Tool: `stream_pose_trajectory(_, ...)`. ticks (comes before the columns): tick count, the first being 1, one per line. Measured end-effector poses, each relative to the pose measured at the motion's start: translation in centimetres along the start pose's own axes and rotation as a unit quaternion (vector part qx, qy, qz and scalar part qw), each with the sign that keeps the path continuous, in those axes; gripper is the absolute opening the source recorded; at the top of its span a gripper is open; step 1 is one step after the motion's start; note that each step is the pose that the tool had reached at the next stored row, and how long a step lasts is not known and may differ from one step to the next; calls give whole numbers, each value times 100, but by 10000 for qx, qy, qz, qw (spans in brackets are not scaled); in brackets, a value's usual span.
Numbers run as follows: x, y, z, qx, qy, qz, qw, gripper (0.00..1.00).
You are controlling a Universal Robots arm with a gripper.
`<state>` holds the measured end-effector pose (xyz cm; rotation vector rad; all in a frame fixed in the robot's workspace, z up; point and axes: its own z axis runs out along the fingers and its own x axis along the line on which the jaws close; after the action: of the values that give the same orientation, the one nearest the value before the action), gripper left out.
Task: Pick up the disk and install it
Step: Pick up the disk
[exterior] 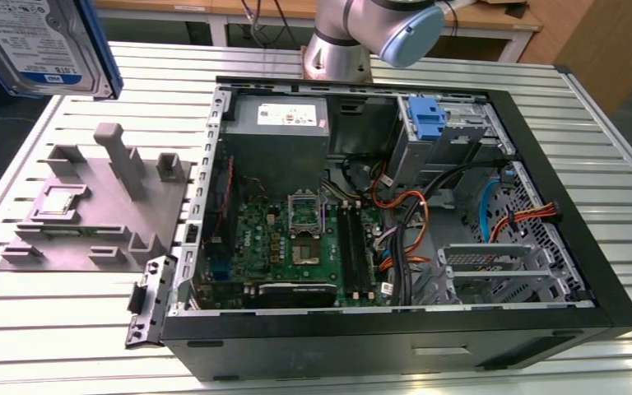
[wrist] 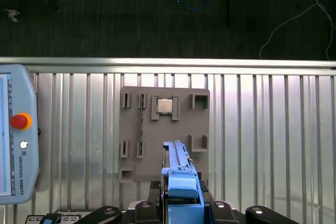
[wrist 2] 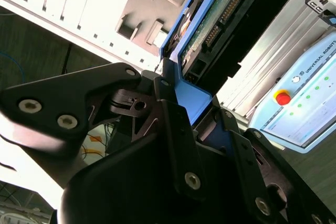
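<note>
The disk (exterior: 42,45), a silver hard drive with a white and blue label in a blue carrier frame, hangs high above the table at the exterior view's left, over the far end of the grey stand (exterior: 96,206). My gripper (wrist 2: 181,106) is shut on it. In the second wrist view, black fingers (wrist 2: 173,129) clamp the blue carrier, and the disk's (wrist 2: 220,19) circuit board and connector show beyond them. In the first wrist view the disk (wrist: 181,179) stands on edge between the fingers, with the grey stand (wrist: 163,132) below.
An open computer case (exterior: 579,271) lies on the slatted metal table (exterior: 63,329), with a motherboard, cables and a blue bracket (exterior: 428,119) in its drive bay. The arm's base (exterior: 338,45) stands behind the case. A teach pendant (wrist: 16,135) lies at the table's edge.
</note>
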<state>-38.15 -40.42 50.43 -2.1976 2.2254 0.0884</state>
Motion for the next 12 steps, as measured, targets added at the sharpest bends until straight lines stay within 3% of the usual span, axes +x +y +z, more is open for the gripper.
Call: stream_pose_trajectory(12,19,-18,-1,0,0,0,10000,37)
